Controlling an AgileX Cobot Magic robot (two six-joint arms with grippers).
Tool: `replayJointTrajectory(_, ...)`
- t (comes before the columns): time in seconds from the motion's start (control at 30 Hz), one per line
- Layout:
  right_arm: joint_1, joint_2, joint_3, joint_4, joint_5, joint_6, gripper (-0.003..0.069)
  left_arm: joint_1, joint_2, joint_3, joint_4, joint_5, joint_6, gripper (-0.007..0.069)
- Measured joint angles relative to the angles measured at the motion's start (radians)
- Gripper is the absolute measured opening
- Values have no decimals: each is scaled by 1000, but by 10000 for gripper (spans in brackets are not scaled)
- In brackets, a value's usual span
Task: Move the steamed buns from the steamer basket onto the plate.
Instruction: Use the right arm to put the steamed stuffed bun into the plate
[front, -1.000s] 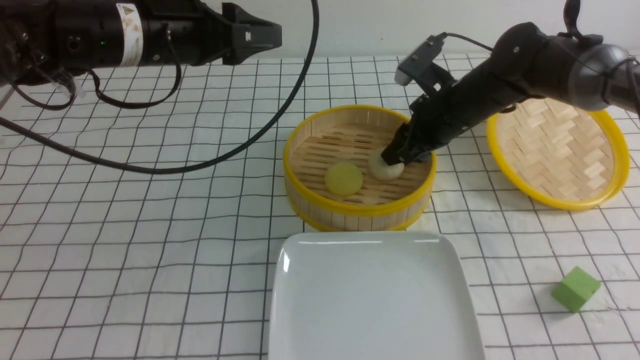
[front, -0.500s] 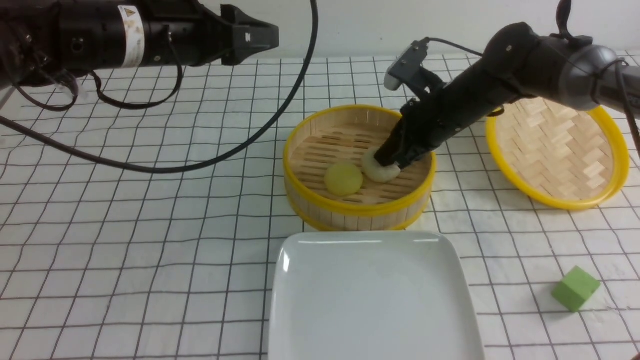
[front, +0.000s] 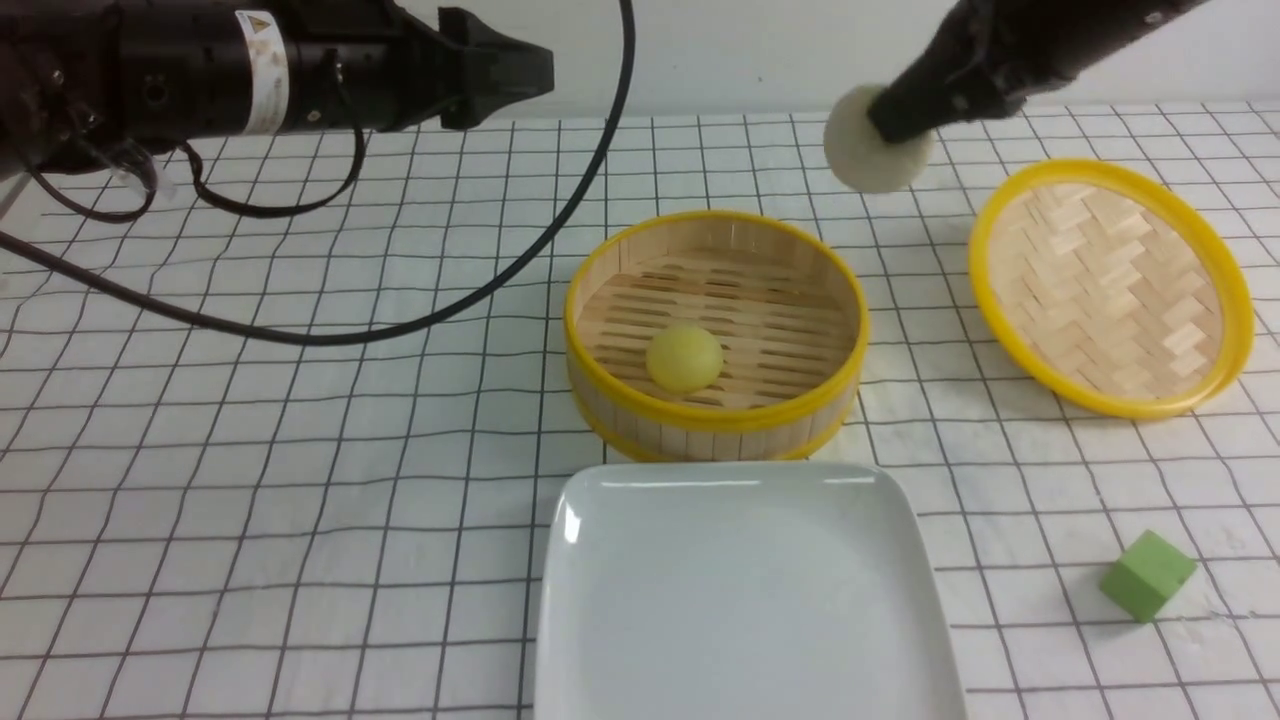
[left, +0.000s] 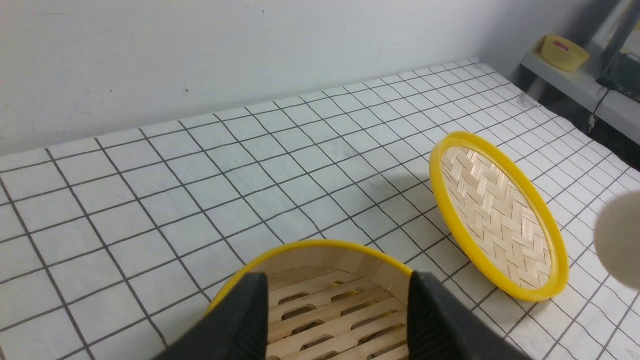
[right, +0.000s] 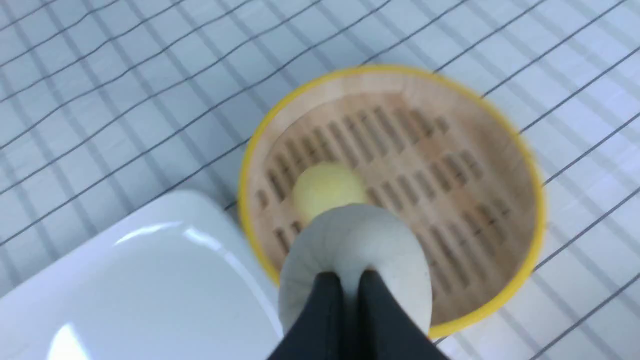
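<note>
My right gripper (front: 885, 125) (right: 350, 280) is shut on the beige-white steamed bun (front: 872, 155) (right: 350, 250), pinching its dough. It hangs high above the table, behind the steamer basket (front: 716, 418) (right: 530, 210) and to its right. The pale yellow steamed bun (front: 684, 357) (right: 325, 187) still lies on the basket's slatted floor. The white plate (front: 745, 600) (right: 140, 285) sits in front of the basket. My left gripper (front: 545, 68) (left: 335, 290) is open and empty, held high at the far left, looking over the basket's far rim (left: 310, 246). The held bun (left: 622, 240) shows at that view's edge.
The woven yellow-rimmed lid (front: 1110, 285) (left: 495, 215) lies right of the basket. A green cube (front: 1147, 575) sits at the front right. A black cable (front: 470, 295) loops over the cloth left of the basket. A shelf with a yellow bowl (left: 562, 50) stands beyond the table.
My right gripper closed on the beige-white bun in the basket, then lifted it up and back out of the basket. The left arm stayed still.
</note>
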Motion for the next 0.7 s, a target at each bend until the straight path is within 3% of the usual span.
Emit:
replayJointTrajectory(0.4,91,-11,353,-25,14,50,23,0,0,0,0,5,1,398)
replayJointTrajectory(0.53,91,-11,548,-22,-100,-24,23,0,0,0,0,5,1,398)
replayJointTrajectory(0.7,91,-11,636,39,-211,-114,24,0,2,0,-1,5,1,398)
